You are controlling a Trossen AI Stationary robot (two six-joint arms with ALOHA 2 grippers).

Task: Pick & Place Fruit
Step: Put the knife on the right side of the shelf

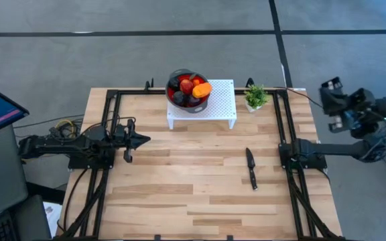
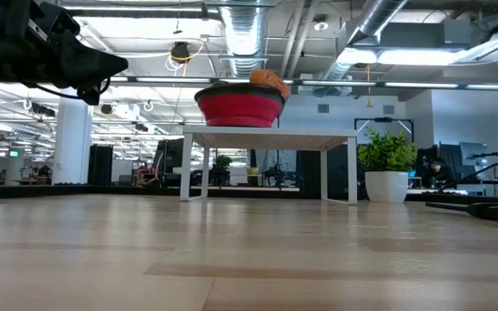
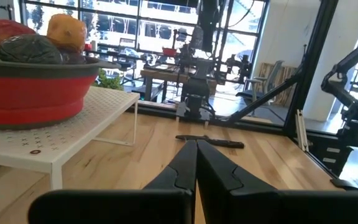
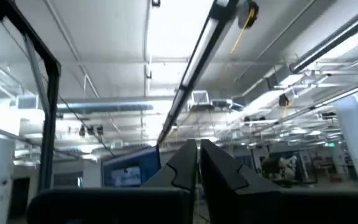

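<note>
The left gripper (image 1: pixel 143 140), closed on nothing, hovers well left of the bowl (image 1: pixel 189 102). The fruit (image 1: pixel 187 90) sits heaped inside the bowl; it looks light, hard and smooth, probably best pinched across a topmost piece. The right gripper (image 4: pixel 197 149), closed and empty, sits far right of the bowl.

The fruit (image 1: pixel 189 89) sits heaped in a red bowl (image 1: pixel 188 104) on the white stand (image 1: pixel 221 102) at the desk's far edge: dark purple plums, red balls, and one larger orange piece (image 1: pixel 203 88) riding on top.
</note>
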